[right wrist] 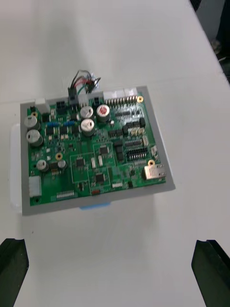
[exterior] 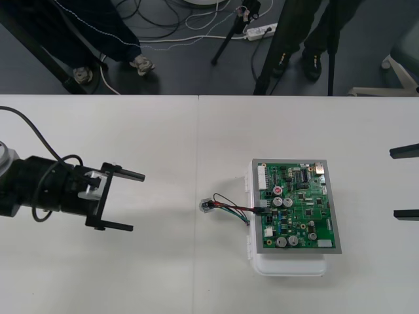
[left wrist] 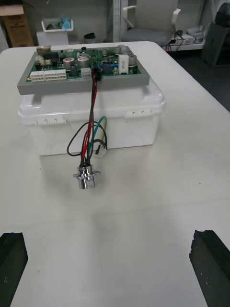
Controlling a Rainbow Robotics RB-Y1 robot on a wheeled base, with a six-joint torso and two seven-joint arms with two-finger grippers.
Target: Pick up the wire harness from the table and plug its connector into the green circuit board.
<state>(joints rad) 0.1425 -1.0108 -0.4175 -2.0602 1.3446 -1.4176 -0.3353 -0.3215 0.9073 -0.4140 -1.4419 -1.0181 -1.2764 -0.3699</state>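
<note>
The left gripper's black fingers (left wrist: pixel 12 261) stand at the two bottom corners of its wrist view, spread wide with nothing between them. From above, the left gripper (exterior: pixel 136 201) hangs over the table (exterior: pixel 131 275) on the robot's left side, its open jaws pointing toward the board and well apart from the harness. Ahead of it the wire harness (exterior: pixel 232 208) hangs between gripper and board. Its round metal socket (left wrist: pixel 86 178) with the flange hangs in the air just in front of the white base (left wrist: pixel 57 129). The red, black and green wires (left wrist: pixel 93 124) loop above the socket and rise up the base's front wall. The small black plug (left wrist: pixel 96 74) sits seated in a connector on the edge of the green circuit board (exterior: pixel 298 206) that faces the left gripper. The right wrist view shows that plug (right wrist: pixel 73 93) at the board's far edge from the right gripper, the wires bunching just beyond it. The board lies flat in a grey frame on top of the base. The right gripper (exterior: pixel 406 183) waits at the table's right edge, near the board without touching it. Its fingers (right wrist: pixel 213 268) are held wide apart and carry nothing.
</note>
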